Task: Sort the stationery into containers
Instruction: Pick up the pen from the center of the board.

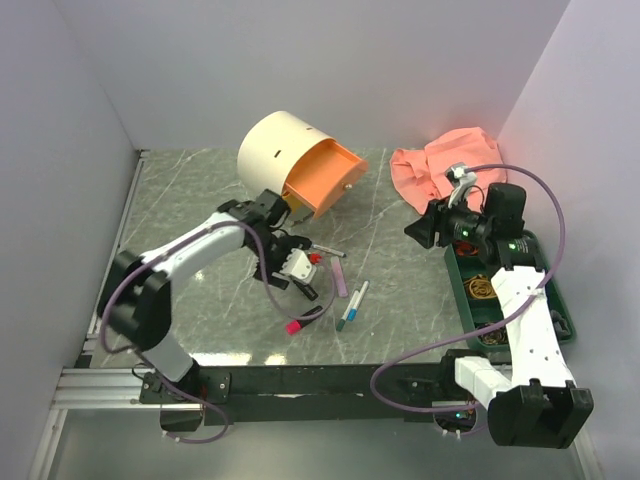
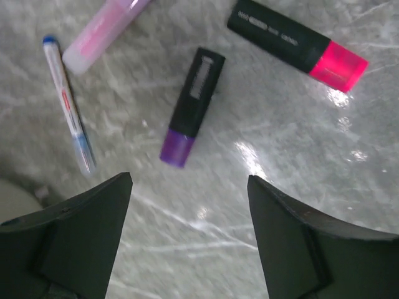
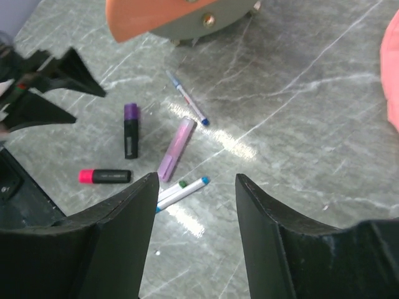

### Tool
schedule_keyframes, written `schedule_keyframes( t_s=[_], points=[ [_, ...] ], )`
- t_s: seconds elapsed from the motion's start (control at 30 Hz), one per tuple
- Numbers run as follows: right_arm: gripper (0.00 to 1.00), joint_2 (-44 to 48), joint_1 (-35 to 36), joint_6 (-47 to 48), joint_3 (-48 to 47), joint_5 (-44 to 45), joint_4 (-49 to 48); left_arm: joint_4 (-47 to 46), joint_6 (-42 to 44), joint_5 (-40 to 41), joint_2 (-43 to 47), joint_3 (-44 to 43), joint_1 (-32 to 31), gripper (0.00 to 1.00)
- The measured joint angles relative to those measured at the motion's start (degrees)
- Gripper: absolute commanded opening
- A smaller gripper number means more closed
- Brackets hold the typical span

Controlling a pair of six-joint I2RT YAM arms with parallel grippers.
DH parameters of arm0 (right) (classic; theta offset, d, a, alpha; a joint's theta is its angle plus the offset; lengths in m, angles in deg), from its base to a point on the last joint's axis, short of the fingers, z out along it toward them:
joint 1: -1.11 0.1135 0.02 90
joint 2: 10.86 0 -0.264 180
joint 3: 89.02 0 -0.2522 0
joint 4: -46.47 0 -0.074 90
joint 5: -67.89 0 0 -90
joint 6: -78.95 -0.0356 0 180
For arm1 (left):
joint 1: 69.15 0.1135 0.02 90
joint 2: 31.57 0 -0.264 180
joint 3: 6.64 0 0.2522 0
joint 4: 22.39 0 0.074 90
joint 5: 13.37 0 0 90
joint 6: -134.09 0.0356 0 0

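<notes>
My left gripper is open and empty, hovering just above the marble table. A purple-black highlighter lies just beyond its fingertips. Around it lie a pink-black highlighter, a lilac marker and a thin blue-capped pen. The right wrist view shows the same group plus two white pens side by side. My right gripper is open and empty, held high at the right. The cream drum cabinet stands at the back with its peach-orange drawer pulled open. The yellow drawer is hidden.
A dark green tray holding small items sits under my right arm. A pink cloth lies at the back right. White walls enclose the table on three sides. The left arm reaches over the table's left half.
</notes>
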Motion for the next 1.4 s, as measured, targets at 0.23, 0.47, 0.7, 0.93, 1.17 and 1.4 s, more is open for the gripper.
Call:
schedule_keyframes(
  t_s=[0.23, 0.47, 0.7, 0.93, 1.17, 1.4],
  points=[
    [0.57, 0.68, -0.94, -3.13, 3.08, -3.61, -0.96, 5.92, 4.13, -0.37, -10.75, -13.81, -2.43, 0.67],
    [0.57, 2.23, -1.70, -2.40, 3.50, -4.15, -0.81, 8.04, 3.80, 1.05, -15.32, -15.04, -5.81, 0.65],
    [0.57, 2.38, -1.79, -1.81, 3.50, -4.98, -0.63, 7.13, 0.13, 3.08, -19.37, -15.45, -9.51, 0.62],
    [0.56, 2.12, -1.81, -1.01, 3.50, -5.42, -0.31, 4.72, -2.25, 5.51, -21.27, -15.32, -10.10, 0.57],
    [0.56, 1.75, -1.90, -0.63, 3.50, -5.44, -0.28, 2.23, -4.00, 7.63, -21.84, -12.98, -10.58, 0.56],
    [0.55, 1.75, -1.95, -0.50, 3.52, -5.42, -0.33, -0.17, -5.07, 9.68, -21.97, -9.94, -10.62, 0.31]
  ],
)
